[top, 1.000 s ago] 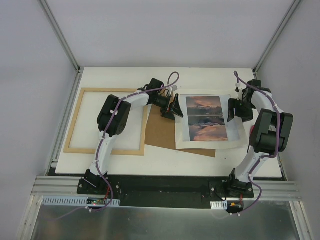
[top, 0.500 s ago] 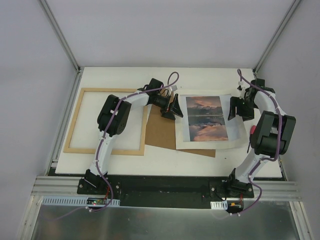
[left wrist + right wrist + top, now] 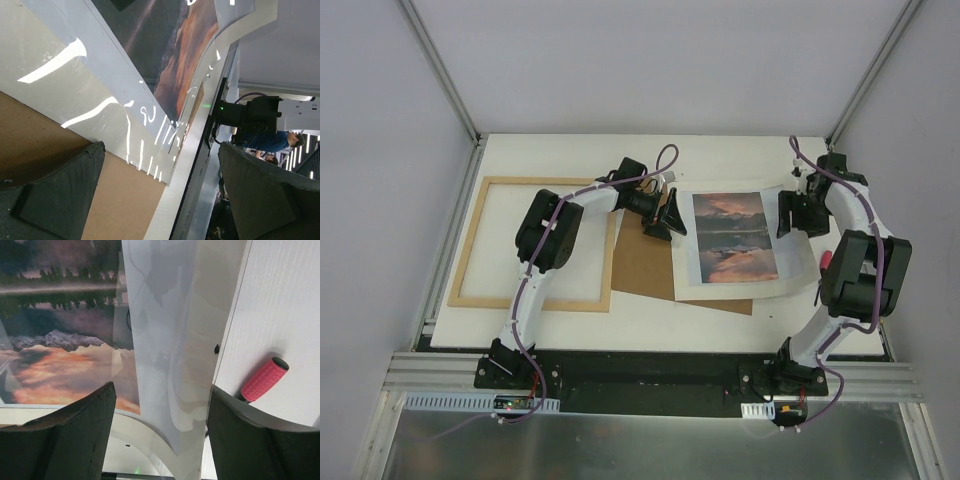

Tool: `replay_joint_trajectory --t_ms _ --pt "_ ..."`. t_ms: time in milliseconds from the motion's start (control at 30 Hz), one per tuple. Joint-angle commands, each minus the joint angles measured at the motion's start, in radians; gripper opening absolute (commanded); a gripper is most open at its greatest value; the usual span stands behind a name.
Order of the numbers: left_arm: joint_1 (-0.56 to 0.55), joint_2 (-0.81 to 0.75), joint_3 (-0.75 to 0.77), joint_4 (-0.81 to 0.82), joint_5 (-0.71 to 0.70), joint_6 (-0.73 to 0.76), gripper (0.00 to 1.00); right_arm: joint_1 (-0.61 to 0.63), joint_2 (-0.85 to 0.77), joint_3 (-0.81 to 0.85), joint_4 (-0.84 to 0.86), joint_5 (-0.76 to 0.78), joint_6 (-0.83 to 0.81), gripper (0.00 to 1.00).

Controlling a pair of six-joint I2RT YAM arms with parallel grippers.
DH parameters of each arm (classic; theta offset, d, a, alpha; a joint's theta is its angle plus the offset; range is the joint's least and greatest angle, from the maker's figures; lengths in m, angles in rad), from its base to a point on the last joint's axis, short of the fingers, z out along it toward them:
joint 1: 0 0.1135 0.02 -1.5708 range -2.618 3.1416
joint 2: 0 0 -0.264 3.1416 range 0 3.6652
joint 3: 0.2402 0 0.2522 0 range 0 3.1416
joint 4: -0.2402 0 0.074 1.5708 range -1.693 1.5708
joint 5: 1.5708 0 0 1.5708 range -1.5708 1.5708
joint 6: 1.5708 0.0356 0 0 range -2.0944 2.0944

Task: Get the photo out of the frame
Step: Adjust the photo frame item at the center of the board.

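Observation:
The photo (image 3: 730, 238), a sunset-mountain print with a wide pale border, lies flat right of centre, partly over a brown backing board (image 3: 642, 262). It also shows in the left wrist view (image 3: 170, 60) and the right wrist view (image 3: 65, 330). The light wood frame (image 3: 480, 243) lies on the left with nothing inside it. My left gripper (image 3: 672, 215) is open at the photo's left edge, over the board (image 3: 115, 205). My right gripper (image 3: 790, 215) is open over the photo's right border (image 3: 175, 340), holding nothing.
A red-handled tool (image 3: 826, 259) lies right of the photo, also in the right wrist view (image 3: 264, 379). The white table (image 3: 570, 160) ends at grey walls at the back and sides. A black rail runs along the near edge.
My right gripper has moved a little up over the photo's right border. The left arm, photo, board and frame have not moved.

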Motion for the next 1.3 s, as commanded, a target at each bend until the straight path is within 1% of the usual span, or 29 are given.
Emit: replay_joint_trajectory --t_ms 0,133,400,567,1133,1267 --pt "-0.03 0.087 -0.04 -0.046 -0.073 0.018 0.99 0.061 -0.018 -0.019 -0.009 0.069 -0.024 0.71" --pt "-0.03 0.096 -0.034 -0.04 -0.059 0.008 0.99 0.101 0.016 -0.031 0.0 0.135 -0.031 0.72" --pt "-0.03 0.099 -0.041 -0.029 -0.051 0.0 0.99 0.199 0.085 -0.066 0.046 0.344 -0.056 0.73" --pt "-0.03 0.099 -0.044 -0.023 -0.044 -0.006 0.99 0.228 0.1 -0.065 0.064 0.451 -0.059 0.75" --pt "-0.03 0.1 -0.051 -0.011 -0.036 -0.014 0.99 0.282 0.116 -0.085 0.077 0.556 -0.077 0.79" --pt "-0.03 0.102 -0.048 -0.011 -0.035 -0.017 0.99 0.291 0.119 -0.086 0.077 0.557 -0.077 0.8"
